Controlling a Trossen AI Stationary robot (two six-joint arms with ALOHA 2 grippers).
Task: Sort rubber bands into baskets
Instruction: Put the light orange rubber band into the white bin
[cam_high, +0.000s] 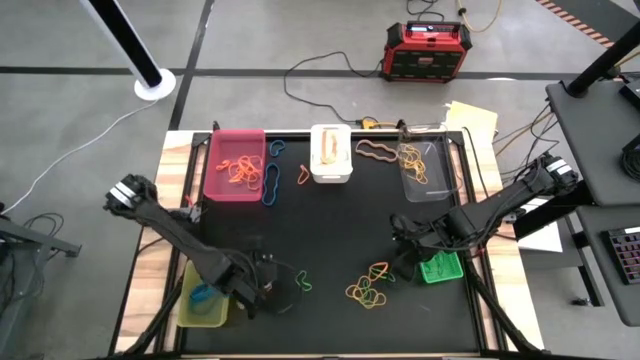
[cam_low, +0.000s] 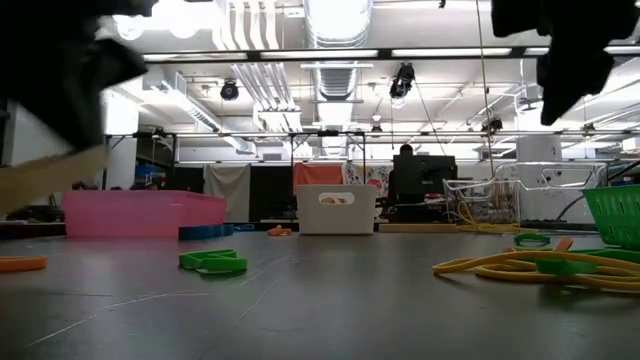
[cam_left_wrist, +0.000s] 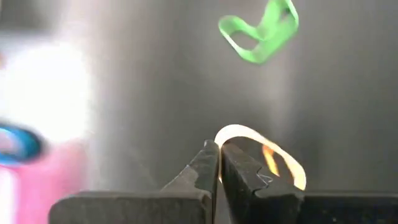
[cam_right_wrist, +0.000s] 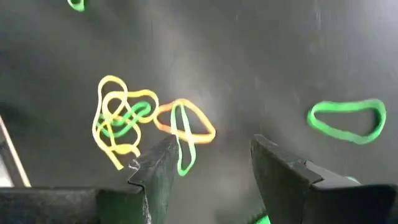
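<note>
The left pincer (cam_left_wrist: 219, 163) is clamped together on a pale yellow rubber band (cam_left_wrist: 261, 149), whose loop bulges out to one side of the tips; it sits low over the near left part of the dark surface (cam_high: 330, 230), just beside the yellow-green basket (cam_high: 200, 308). A green band (cam_left_wrist: 260, 31) lies loose ahead of it. The right pincer (cam_right_wrist: 211, 163) stands apart over bare surface, next to a tangle of yellow, orange and green bands (cam_right_wrist: 134, 127), close to the bright green basket (cam_high: 441, 268). The surface's middle lies open.
</note>
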